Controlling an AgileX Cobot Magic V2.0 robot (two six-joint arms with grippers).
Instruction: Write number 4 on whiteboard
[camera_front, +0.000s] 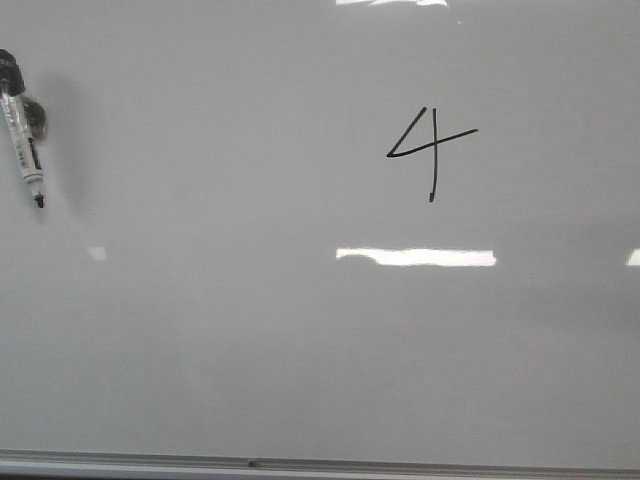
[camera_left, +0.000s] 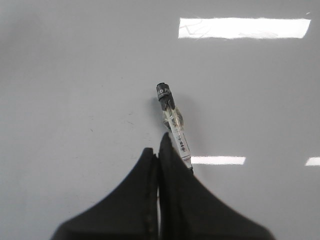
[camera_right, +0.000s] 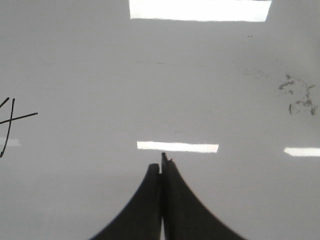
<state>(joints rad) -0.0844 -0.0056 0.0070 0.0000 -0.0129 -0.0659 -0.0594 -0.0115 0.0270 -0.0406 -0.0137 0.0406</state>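
Note:
A small black number 4 (camera_front: 430, 150) is drawn on the whiteboard (camera_front: 250, 350), right of the middle. Part of it shows at the edge of the right wrist view (camera_right: 9, 122). A marker (camera_front: 22, 130) with a clear barrel and black ends lies on the board at the far left. In the left wrist view the marker (camera_left: 172, 117) lies just past my left gripper (camera_left: 156, 150), its lower end hidden behind one finger. The left jaws are closed together with nothing between them. My right gripper (camera_right: 161, 162) is shut and empty over bare board. Neither gripper shows in the front view.
The board's silver frame edge (camera_front: 300, 465) runs along the near side. Bright light reflections (camera_front: 415, 257) lie on the glossy surface. Faint grey smudges (camera_right: 297, 97) mark the board in the right wrist view.

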